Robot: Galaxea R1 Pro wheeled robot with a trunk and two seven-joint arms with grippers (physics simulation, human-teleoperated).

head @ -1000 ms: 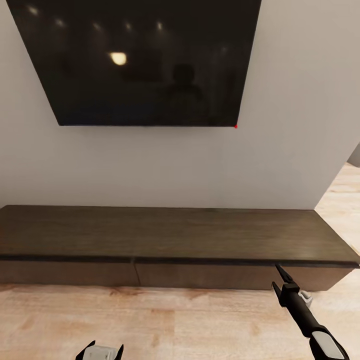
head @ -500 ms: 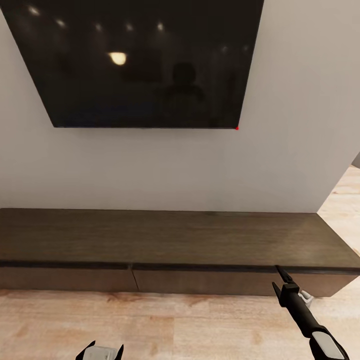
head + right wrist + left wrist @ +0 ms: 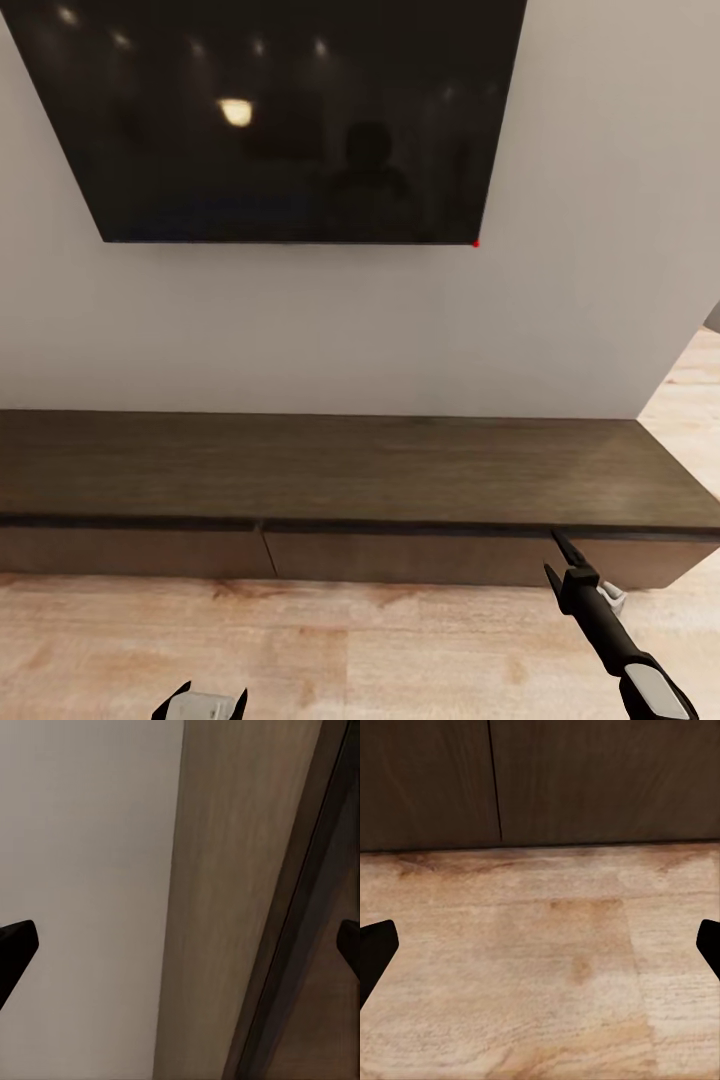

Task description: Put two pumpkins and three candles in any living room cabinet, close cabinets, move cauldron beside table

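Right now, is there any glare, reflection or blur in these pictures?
Head view: the dark wall screen mirrors ceiling lights and a dim figure; the cabinet top has a soft sheen. Left wrist view: the floor is sharp and evenly lit. Right wrist view: wall and wood look soft, without detail.

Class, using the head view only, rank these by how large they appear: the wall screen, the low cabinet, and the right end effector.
1. Wall screen and cabinet: too close in apparent area to rank; the frame cuts off both.
2. Right end effector: clearly smallest, though it is nearest the camera.
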